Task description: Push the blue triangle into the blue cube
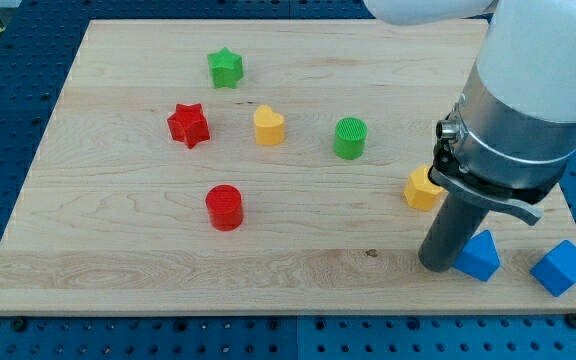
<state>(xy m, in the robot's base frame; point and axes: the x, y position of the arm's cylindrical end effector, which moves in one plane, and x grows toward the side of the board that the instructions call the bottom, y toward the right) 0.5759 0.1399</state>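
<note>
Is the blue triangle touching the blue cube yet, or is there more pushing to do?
Not yet. My tip is already down on the board, right against the blue triangle on its left in the view. That is the part done so far. Still left: a strip of bare wood shows between the triangle and the blue cube to its right, so the triangle has to slide rightward until they touch.

My tip point(438, 266) against blue triangle point(479, 256); blue cube point(561, 268) rightward

The robot's wide body hid part of the yellow block point(421, 188), its shape unclear, and covered the small blue triangle's point(480, 256) left edge.
</note>
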